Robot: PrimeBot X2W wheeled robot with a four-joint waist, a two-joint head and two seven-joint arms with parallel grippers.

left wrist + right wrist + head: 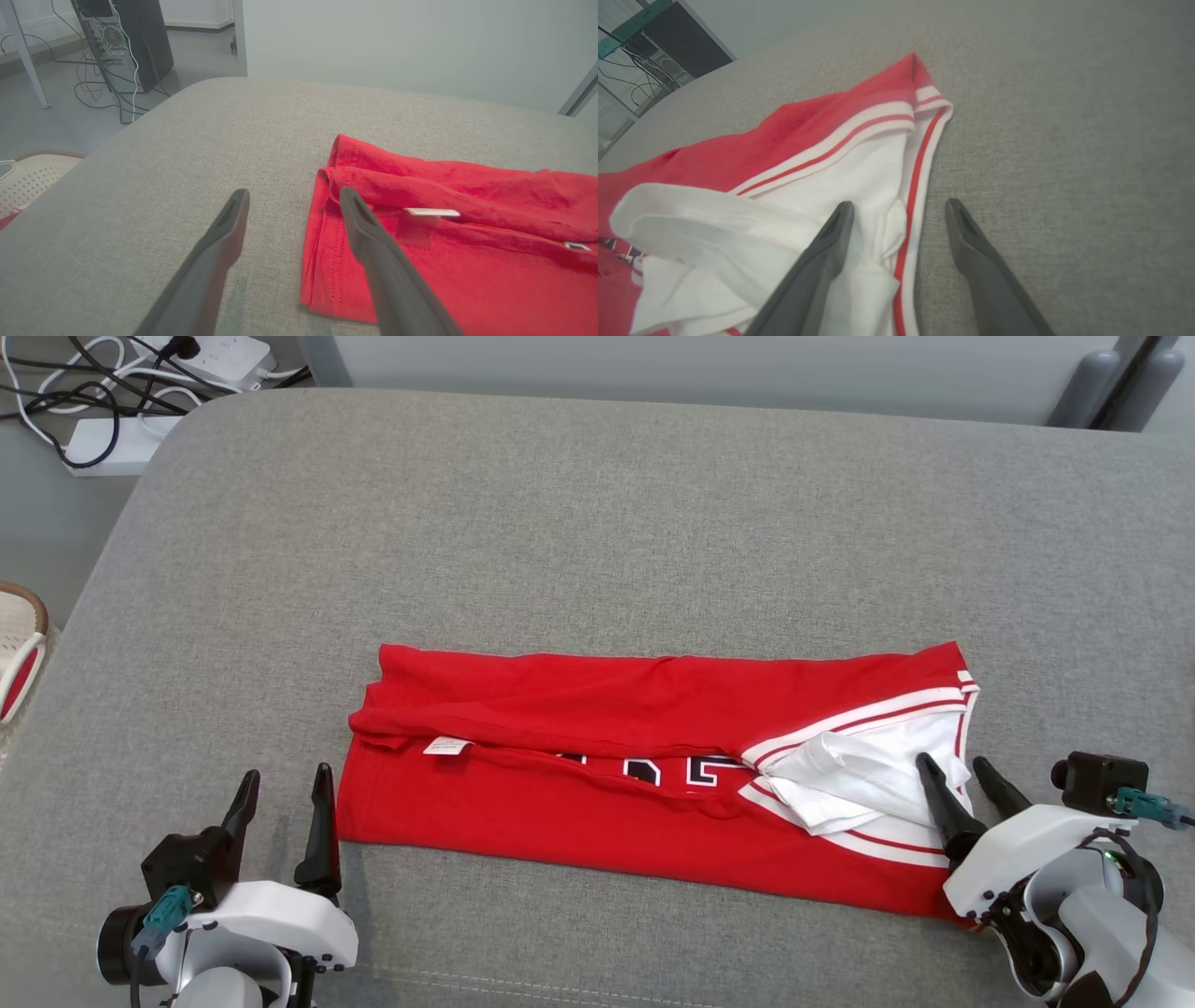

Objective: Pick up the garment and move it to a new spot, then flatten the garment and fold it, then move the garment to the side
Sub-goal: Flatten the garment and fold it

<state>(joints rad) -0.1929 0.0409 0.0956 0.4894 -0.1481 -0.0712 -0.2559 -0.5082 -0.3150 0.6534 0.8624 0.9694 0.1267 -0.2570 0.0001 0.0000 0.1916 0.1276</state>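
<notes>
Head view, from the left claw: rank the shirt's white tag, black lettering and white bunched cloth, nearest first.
1. white tag, left end of the shirt, nearest the left claw.
2. black lettering, mid-shirt.
3. white bunched cloth, right end.

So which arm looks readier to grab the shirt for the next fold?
Probably right: the right gripper stands open astride the garment's striped edge, while the left gripper hangs open just beside the red end.
</notes>
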